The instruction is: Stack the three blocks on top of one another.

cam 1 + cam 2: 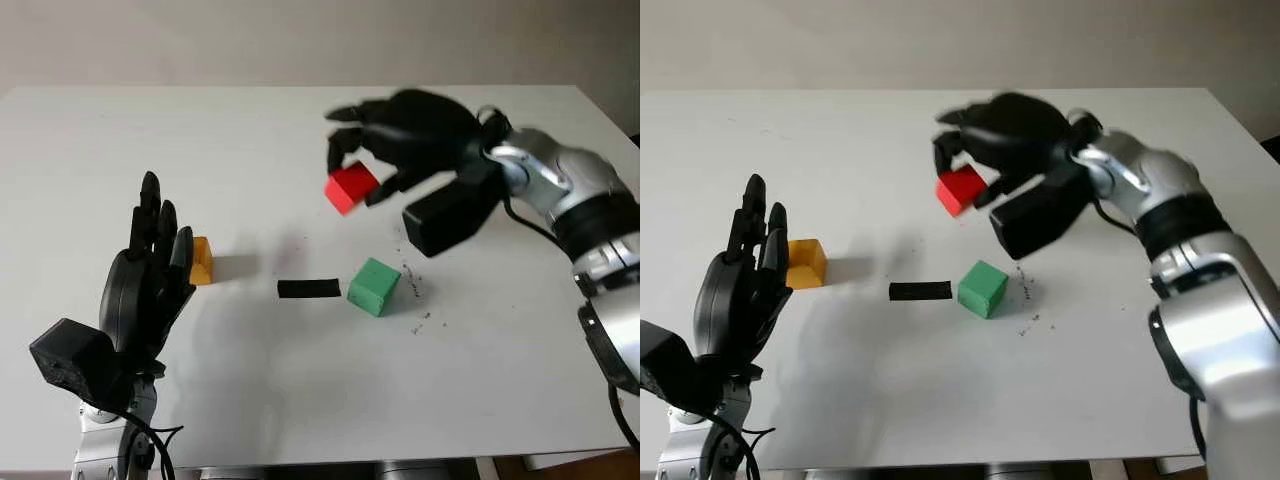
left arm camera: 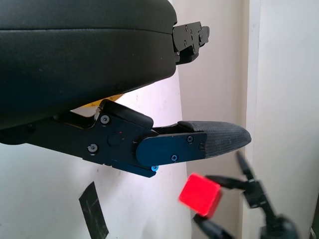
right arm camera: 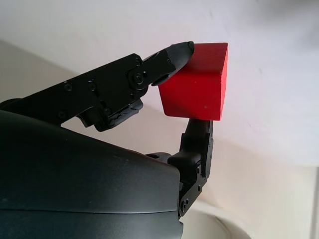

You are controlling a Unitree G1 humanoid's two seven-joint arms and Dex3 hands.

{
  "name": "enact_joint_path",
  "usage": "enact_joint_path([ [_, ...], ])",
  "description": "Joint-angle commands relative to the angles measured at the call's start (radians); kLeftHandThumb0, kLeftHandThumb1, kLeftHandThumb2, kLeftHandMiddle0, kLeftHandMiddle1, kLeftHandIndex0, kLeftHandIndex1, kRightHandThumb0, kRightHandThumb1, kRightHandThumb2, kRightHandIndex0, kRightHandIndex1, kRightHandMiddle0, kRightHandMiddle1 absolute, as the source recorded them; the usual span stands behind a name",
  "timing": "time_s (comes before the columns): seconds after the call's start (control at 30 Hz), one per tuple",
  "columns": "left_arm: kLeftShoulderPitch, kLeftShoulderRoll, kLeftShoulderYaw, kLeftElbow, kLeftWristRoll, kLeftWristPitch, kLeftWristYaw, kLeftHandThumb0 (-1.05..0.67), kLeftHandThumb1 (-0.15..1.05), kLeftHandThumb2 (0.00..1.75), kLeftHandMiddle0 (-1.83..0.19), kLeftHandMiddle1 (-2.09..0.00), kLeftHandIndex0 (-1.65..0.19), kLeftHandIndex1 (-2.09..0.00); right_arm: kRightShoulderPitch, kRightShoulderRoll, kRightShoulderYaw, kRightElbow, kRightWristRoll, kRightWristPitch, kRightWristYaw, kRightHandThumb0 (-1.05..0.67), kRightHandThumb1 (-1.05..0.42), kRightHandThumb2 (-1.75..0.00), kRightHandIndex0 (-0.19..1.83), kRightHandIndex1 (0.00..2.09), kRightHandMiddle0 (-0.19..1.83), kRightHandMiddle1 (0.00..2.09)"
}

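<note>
Blocks: three, one red, one green, one yellow, none stacked.
Red block (image 1: 351, 187): clamped in the right hand, lifted off the table.
Right hand (image 1: 400, 135): fingers closed around the red block; held over the far middle of the table, up and beyond the green block.
Green block (image 1: 374, 286): on the table, below and nearer than the right hand, apart from it.
Yellow block (image 1: 805, 263): on the table just beside the left hand's fingertips; partly hidden behind those fingers in the left eye view, seen whole in the right eye view.
Left hand (image 1: 148, 275): open, holding nothing, raised upright over the near left of the table.
Tape strip (image 1: 308, 289): one, black, flat on the table, just left of the green block.
Table (image 1: 300, 400): one, white.
Right wrist view: fingertip (image 3: 179, 51) pressed on the red block's top edge, another finger beneath it.
Left wrist view: red block between the far hand's fingers, with the tape strip nearer.
</note>
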Motion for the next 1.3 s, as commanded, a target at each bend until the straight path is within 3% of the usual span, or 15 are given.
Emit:
enact_joint_path([
  [0.0, 0.013, -0.007, -0.008, -0.014, 0.01, -0.006, 0.007, -0.73, 1.05, 0.5, 0.15, -0.06, 0.14, -0.06, -0.051, 0.017, 0.009, 0.01, 0.001, -0.021, -0.01, -0.37, -0.9, -0.05, 0.31, 0.06, 0.59, 1.01],
  [0.3, 0.026, -0.014, -0.01, -0.032, 0.008, 0.002, 0.028, -0.73, 1.05, 0.48, 0.14, -0.06, 0.13, -0.06, -0.083, 0.061, 0.028, -0.007, 0.034, -0.093, 0.105, -0.42, -0.92, -0.06, 0.28, 0.05, 0.54, 1.08],
  [0.77, 0.02, -0.008, -0.004, -0.033, 0.003, -0.001, 0.029, -0.73, 1.05, 0.48, 0.14, -0.05, 0.13, -0.06, 0.043, 0.098, 0.043, -0.027, 0.175, -0.149, 0.406, -0.42, -0.92, -0.05, 0.26, 0.06, 0.46, 1.28],
  [0.93, 0.018, -0.005, -0.003, -0.037, 0.001, 0.007, 0.025, -0.74, 1.05, 0.49, 0.15, -0.05, 0.13, -0.05, 0.083, 0.097, 0.046, -0.067, 0.195, -0.128, 0.463, -0.44, -0.93, -0.06, 0.24, 0.04, 0.47, 1.22],
  [1.27, 0.021, -0.007, -0.004, -0.038, 0.005, 0.008, 0.028, -0.74, 1.05, 0.49, 0.15, -0.05, 0.13, -0.05, 0.138, 0.112, 0.037, -0.069, 0.235, -0.129, 0.474, -0.43, -0.95, -0.06, 0.21, 0.04, 0.41, 1.35],
])
